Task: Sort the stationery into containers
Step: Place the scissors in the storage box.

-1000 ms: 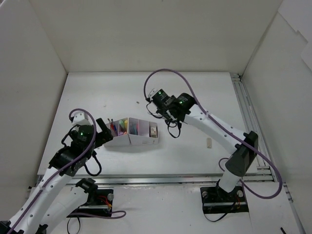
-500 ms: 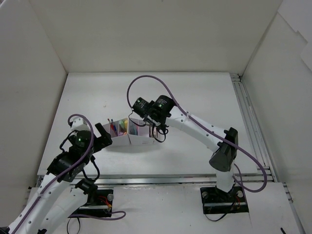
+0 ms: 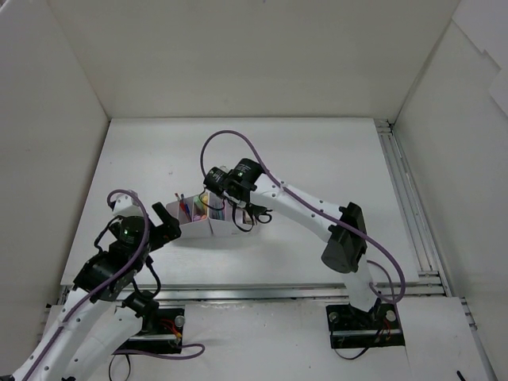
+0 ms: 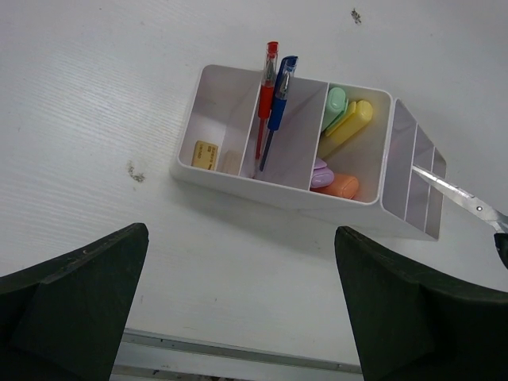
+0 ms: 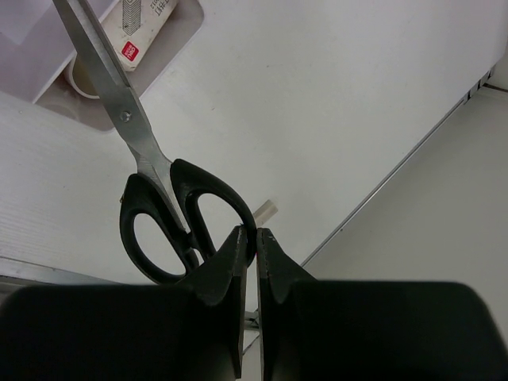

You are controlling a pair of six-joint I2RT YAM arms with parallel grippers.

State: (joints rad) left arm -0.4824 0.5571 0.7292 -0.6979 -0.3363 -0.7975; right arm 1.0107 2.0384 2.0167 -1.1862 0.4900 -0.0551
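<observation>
The white organizer (image 4: 238, 179) lies in front of my left gripper (image 4: 238, 238), which is open, empty and apart from it. It holds two pale erasers (image 4: 205, 154), a red pen (image 4: 268, 87) and a blue pen (image 4: 279, 99), and yellow, green, pink and orange markers (image 4: 346, 127). My right gripper (image 5: 255, 236) is shut on one handle ring of the black-handled scissors (image 5: 159, 206). Their blades (image 4: 452, 190) slant into a compartment at the organizer's right end. In the top view the right gripper (image 3: 244, 209) hangs over the organizer (image 3: 194, 231); the left gripper (image 3: 165, 222) is at its left end.
A loose pale eraser (image 5: 266, 213) lies on the table behind the scissors' handles. A labelled eraser (image 5: 136, 32) sits in an end compartment. A metal rail (image 3: 401, 198) runs along the table's right side. White walls enclose the table.
My right arm has swung left with the scissors, from beyond the organizer's right end to above it, blades now dipping into a compartment. My left gripper has drawn back slightly.
</observation>
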